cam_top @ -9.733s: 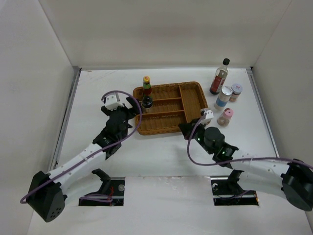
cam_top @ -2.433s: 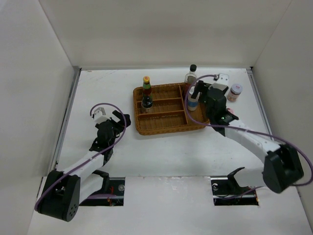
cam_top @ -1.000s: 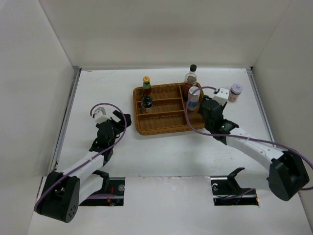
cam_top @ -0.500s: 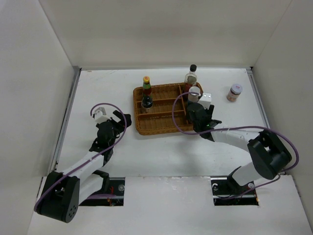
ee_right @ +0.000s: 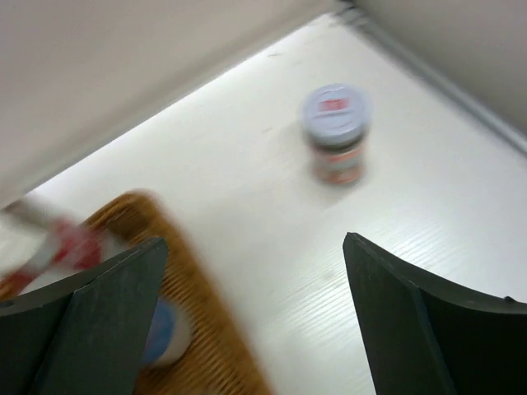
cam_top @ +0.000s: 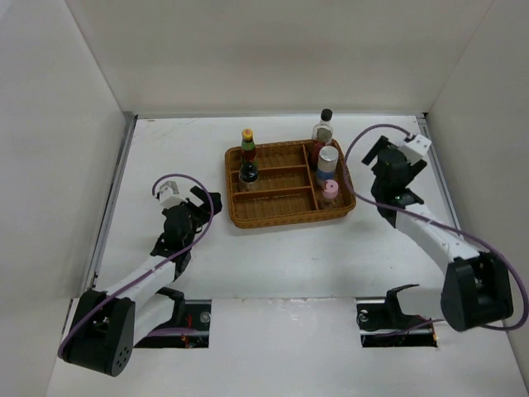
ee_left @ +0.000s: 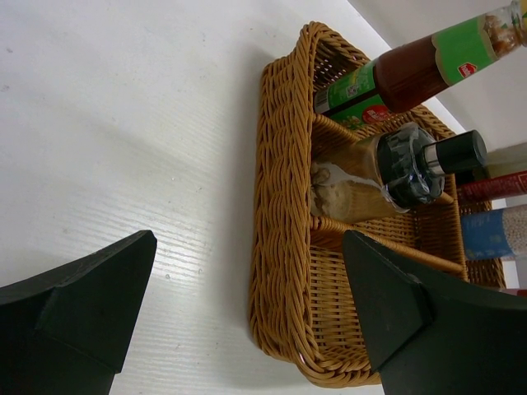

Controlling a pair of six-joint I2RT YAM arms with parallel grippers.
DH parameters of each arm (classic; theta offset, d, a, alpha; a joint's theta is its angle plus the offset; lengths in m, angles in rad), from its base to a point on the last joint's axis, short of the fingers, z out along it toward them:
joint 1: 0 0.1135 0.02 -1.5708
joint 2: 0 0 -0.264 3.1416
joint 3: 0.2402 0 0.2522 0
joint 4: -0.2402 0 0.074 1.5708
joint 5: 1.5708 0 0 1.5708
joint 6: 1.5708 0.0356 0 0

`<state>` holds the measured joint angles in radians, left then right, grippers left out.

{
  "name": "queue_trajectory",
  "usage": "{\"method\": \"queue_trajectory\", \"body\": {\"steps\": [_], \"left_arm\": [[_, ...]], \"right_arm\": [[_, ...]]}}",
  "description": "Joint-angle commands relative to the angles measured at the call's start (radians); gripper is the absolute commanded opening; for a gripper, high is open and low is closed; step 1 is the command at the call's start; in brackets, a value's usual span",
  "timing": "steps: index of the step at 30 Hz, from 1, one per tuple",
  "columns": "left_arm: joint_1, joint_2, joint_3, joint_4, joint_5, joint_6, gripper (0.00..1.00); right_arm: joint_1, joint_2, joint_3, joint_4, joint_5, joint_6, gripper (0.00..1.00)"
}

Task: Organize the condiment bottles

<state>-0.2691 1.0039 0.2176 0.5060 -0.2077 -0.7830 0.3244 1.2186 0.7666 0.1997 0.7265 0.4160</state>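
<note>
We log left end effector [ee_left: 249, 236] spread, empty, facing tray [ee_left: 276, 206]. Right end effector [ee_right: 255, 240] spread, empty; short jar [ee_right: 333, 132] ahead near desk's [cam_top: 165, 141] far right corner.

we see bright, diffuse light on the white table [cam_top: 281, 248], with soft, faint shadows beside the wicker tray [ee_left: 280, 206]. the left wrist view is sharp. the right wrist view is smeared with blur: the short silver-lidded jar [ee_right: 333, 136] and tray rim look streaked.
</note>
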Motion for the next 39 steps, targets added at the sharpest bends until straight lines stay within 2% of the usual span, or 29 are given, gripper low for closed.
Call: {"method": "queue_trajectory", "body": {"steps": [1, 7, 15, 23, 24, 26, 28, 29, 32, 34, 39], "left_arm": [[0.008, -0.007, 0.003, 0.058, 0.011, -0.007, 1.00], [0.005, 0.002, 0.003, 0.065, 0.007, -0.007, 1.00], [0.006, 0.015, 0.005, 0.081, 0.033, -0.009, 1.00], [0.009, 0.045, 0.014, 0.085, 0.039, -0.012, 1.00], [0.008, 0.047, 0.014, 0.086, 0.040, -0.012, 1.00], [0.008, 0.053, 0.014, 0.092, 0.036, -0.012, 1.00], [0.011, 0.062, 0.014, 0.097, 0.040, -0.012, 1.00], [0.011, 0.062, 0.014, 0.095, 0.042, -0.012, 1.00], [0.011, 0.038, 0.006, 0.097, 0.034, -0.012, 1.00], [0.012, 0.035, 0.003, 0.097, 0.030, -0.012, 1.00], [0.011, 0.030, 0.003, 0.098, 0.036, -0.013, 1.00]], "right_arm": [[-0.158, 0.106, 0.071, 0.040, -0.071, -0.005, 0.97], [-0.325, 0.364, 0.304, -0.034, -0.179, -0.019, 1.00], [-0.377, 0.611, 0.548, -0.123, -0.268, -0.069, 1.00], [-0.391, 0.702, 0.568, -0.148, -0.234, -0.066, 0.97], [-0.391, 0.708, 0.568, -0.146, -0.230, -0.072, 0.91], [-0.391, 0.710, 0.571, -0.148, -0.231, -0.074, 0.91], [-0.393, 0.711, 0.583, -0.158, -0.243, -0.074, 0.85], [-0.393, 0.714, 0.589, -0.164, -0.245, -0.074, 0.79], [-0.388, 0.684, 0.559, -0.138, -0.233, -0.060, 0.54], [-0.388, 0.627, 0.507, -0.074, -0.208, -0.069, 0.50], [-0.332, 0.455, 0.406, 0.023, -0.144, -0.097, 0.48]]}}
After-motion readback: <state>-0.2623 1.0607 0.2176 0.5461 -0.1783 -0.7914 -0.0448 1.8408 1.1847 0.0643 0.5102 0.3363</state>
